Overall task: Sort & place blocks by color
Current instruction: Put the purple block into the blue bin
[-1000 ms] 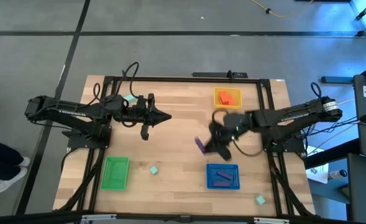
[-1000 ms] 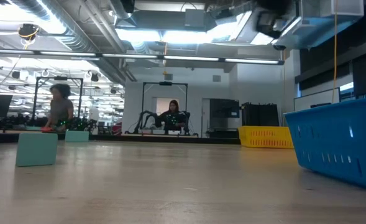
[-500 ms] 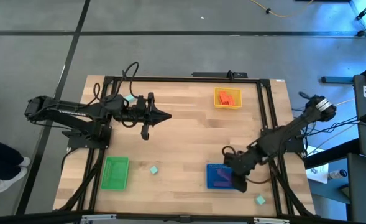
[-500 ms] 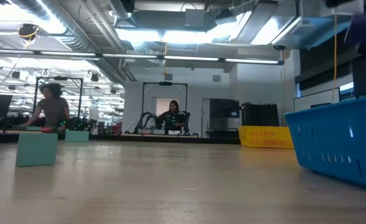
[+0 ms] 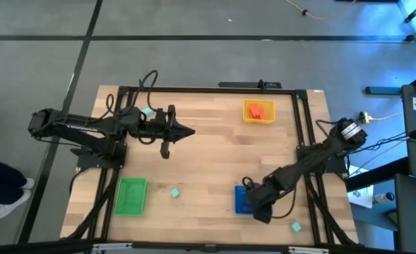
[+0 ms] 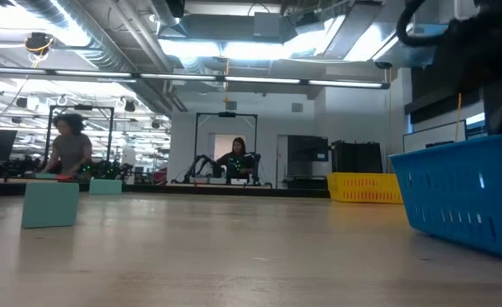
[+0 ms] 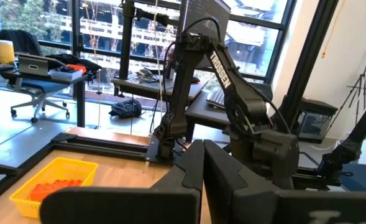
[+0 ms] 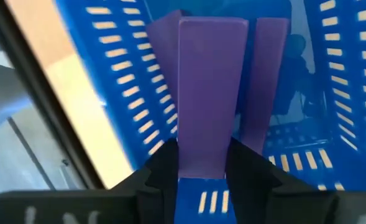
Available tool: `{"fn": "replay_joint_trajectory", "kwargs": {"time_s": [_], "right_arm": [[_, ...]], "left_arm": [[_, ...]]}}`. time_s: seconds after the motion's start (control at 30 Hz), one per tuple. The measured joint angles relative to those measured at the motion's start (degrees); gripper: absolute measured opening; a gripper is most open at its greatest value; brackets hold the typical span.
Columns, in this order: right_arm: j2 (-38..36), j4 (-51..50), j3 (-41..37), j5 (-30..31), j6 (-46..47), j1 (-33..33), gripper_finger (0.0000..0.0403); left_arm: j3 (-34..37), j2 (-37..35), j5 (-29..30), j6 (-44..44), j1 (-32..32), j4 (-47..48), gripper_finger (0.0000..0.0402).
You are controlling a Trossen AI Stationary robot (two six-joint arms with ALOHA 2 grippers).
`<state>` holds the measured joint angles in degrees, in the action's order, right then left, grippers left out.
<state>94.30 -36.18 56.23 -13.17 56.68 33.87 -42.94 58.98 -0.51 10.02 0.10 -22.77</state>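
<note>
Bare wood mid-table; blue tray (image 5: 241,201) crowded by 2 purple blocks (image 8: 257,81).

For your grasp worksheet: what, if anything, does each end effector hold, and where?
The right end effector grips a purple block by its lower end, over the blue tray. The left end effector holds nothing.

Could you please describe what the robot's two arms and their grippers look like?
Both arms are dark, slender and jointed, with loose black cables looping off them. The left gripper ends in two flat black tapered fingers; the right gripper has matching black fingers. White lettering marks the arm links.

Right hand (image 5: 258,209) over tray (image 5: 243,200) — block (image 8: 202,93) between its fingers.
</note>
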Motion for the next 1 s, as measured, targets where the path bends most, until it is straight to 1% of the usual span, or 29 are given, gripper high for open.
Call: {"fn": "replay_joint_trajectory", "kwargs": {"time_s": [0.3,0.37,0.5,0.57,0.63,0.77,1.0], "right_arm": [[3.8,0.1,0.0,1.0,0.0,-0.4,0.0107],[3.8,0.2,0.0,1.4,0.0,-0.4,0.012],[3.9,0.1,0.0,1.5,-0.1,-0.4,0.0162],[3.9,0.1,0.0,1.2,-0.2,-0.4,0.0174],[3.9,0.2,0.0,0.9,0.0,-0.4,0.0178],[3.9,0.4,0.0,-1.4,-0.1,-0.4,0.0181],[1.8,0.7,0.0,-1.6,0.1,-0.4,0.0183]], "left_arm": [[0.0,0.0,1.0,0.0,0.0,0.0,0.0],[0.0,0.0,1.0,0.0,0.0,0.0,0.0],[0.0,0.0,1.0,0.0,0.0,0.0,0.0],[0.0,0.0,1.0,0.0,0.0,0.0,0.0],[0.0,0.0,1.0,0.0,0.0,0.0,0.0],[0.0,0.0,1.0,0.0,0.0,0.0,0.0],[0.0,0.0,1.0,0.0,0.0,0.0,0.0]]}}
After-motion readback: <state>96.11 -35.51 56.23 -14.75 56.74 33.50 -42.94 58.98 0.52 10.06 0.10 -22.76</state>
